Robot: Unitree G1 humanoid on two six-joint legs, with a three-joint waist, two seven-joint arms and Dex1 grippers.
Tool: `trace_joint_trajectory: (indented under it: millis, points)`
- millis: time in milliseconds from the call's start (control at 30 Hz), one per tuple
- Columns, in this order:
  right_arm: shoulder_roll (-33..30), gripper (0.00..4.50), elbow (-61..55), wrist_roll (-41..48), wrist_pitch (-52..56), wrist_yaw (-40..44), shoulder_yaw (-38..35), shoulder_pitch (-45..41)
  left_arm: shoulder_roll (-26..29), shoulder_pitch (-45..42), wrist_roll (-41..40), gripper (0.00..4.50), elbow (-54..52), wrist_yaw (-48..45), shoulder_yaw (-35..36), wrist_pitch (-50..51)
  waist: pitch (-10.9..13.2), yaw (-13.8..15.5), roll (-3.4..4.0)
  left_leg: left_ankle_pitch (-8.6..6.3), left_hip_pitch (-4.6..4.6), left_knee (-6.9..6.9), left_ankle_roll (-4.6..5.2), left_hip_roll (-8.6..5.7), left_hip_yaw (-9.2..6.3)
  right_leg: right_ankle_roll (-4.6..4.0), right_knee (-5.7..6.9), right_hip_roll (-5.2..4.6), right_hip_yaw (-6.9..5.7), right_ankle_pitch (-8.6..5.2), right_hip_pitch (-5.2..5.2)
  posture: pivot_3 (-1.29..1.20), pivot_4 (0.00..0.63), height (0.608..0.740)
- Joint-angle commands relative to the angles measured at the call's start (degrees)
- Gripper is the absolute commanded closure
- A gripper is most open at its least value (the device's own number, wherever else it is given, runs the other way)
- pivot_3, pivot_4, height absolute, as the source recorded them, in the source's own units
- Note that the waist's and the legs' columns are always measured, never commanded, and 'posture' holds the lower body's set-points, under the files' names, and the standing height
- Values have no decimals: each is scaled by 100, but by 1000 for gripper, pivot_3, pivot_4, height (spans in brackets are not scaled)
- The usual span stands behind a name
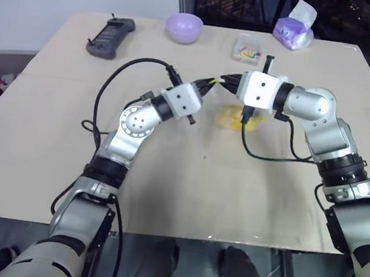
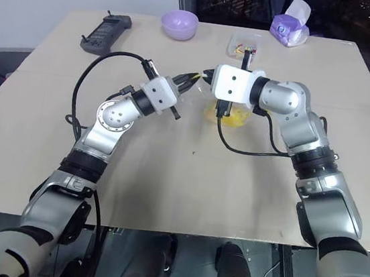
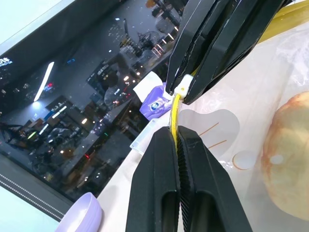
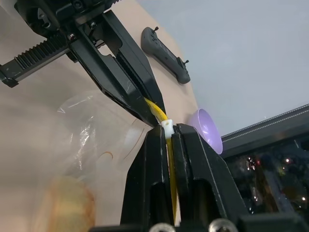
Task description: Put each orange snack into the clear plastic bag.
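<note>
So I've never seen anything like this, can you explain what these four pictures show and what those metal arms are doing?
This is a humanoid robot with two silver arms, each ending in a black two-fingered pincer. Two pictures come from cameras in its head, looking down at a pale wooden table. The other two come from cameras on its wrists, looking along the fingers. The left pincer and right pincer are both shut on the yellow zip strip of a thin clear plastic bag, held above the table. A round orange-yellow bun sits inside it. Farther back lie a lilac bowl, a dark handheld controller, a small clear box and a purple tissue pack.
</note>
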Motion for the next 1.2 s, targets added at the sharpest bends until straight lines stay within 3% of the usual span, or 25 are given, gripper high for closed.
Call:
trace_joint_trajectory:
  millis: [33, 333, 833, 1200]
  points:
    - [-72, 4497, -169, 57, -81, -58, -169, -198, 100, -59, 60, 4500, 55, 149, 120, -20, 0, 0, 0, 0, 0, 0, 0, 0, 0, 0, 0, 0, 0, 0, 0, 0, 150, 740]
    - [-245, 4497, -163, 29, -26, -96, -253, -80, 439, -171, 601, 4500, 606, 1336, 548, 614, 0, -3, 0, 0, 0, 1, 0, 0, 0, 0, 2, 0, 0, 0, 0, 0, 150, 740]
    - [-512, 4497, -116, 39, 73, -185, -400, -18, 470, -77, 636, 4500, 512, 1526, 460, 835, 0, -2, 0, 0, 0, 1, 0, 0, 1, 0, 5, 0, 1, 0, -2, 0, 150, 740]
    - [-1067, 4497, -501, 288, 409, -286, -679, 493, 652, -10, 646, 4500, 589, 1875, 608, 1136, 0, 6, 0, 0, 0, 2, 0, -1, 2, 0, 6, 0, 2, 0, -1, 0, 150, 740]
